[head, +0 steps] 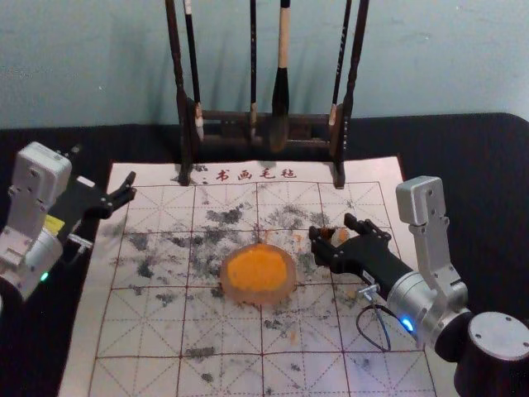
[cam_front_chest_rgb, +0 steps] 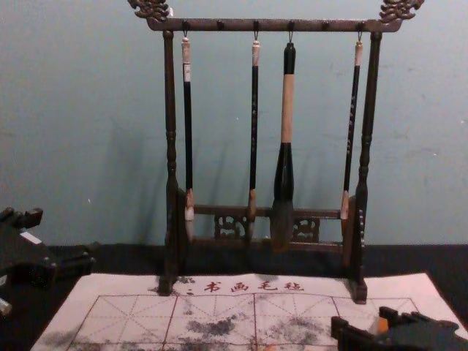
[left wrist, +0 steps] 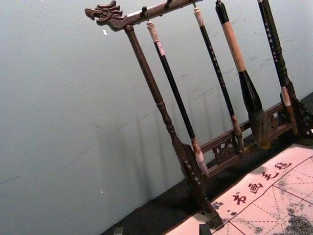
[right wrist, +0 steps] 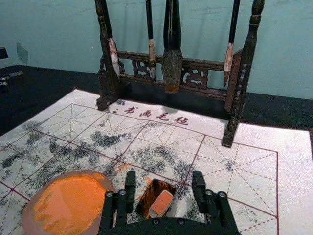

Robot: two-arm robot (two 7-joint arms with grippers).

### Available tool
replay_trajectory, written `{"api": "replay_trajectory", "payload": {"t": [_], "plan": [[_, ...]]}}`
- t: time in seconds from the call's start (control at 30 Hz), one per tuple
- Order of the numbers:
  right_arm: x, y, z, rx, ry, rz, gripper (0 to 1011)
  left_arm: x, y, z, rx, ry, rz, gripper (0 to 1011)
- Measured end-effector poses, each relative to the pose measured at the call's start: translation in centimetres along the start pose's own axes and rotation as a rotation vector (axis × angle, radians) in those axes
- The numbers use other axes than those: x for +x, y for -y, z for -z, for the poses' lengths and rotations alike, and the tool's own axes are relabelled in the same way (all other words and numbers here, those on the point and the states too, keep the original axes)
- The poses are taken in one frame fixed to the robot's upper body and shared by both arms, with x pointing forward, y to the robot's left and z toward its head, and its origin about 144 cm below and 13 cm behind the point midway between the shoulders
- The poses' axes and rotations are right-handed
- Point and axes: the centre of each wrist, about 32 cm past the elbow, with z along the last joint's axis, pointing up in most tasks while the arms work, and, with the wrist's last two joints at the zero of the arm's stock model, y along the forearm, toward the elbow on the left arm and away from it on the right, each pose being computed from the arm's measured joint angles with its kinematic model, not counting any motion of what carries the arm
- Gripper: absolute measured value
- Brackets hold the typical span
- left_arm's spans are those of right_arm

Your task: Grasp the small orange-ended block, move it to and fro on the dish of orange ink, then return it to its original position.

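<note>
Head view: white mat point(head: 78, 372) on the black-covered bench point(head: 471, 165), ruled in red squares with dashed diagonals. Black smudges across the grid, orange flecks toward the right, red characters along the far edge. Near the middle, round pinkish-brown dish point(head: 258, 299) of orange ink.

Right wrist view: small orange-ended block point(right wrist: 162, 201), pale-edged, to the robot's right of the dish and near it. Right pincer point(head: 333, 231) low over the mat's right side, spread wide around the block.

Left pincer point(head: 101, 169) idle near the mat's left edge, also wide.

Chest view: dark carved wooden rack point(cam_front_chest_rgb: 170, 110) with four hanging brushes point(cam_front_chest_rgb: 287, 110), before a plain pale blue-green wall point(cam_front_chest_rgb: 73, 110).
</note>
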Motion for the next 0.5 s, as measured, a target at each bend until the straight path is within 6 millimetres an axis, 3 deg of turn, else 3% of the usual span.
{"api": "replay_trajectory", "payload": {"t": [0.5], "plan": [[0.01, 0.01, 0.0, 0.001, 0.0, 0.0, 261, 0.0, 0.0, 0.0, 0.0, 0.0, 0.0, 1001]]}}
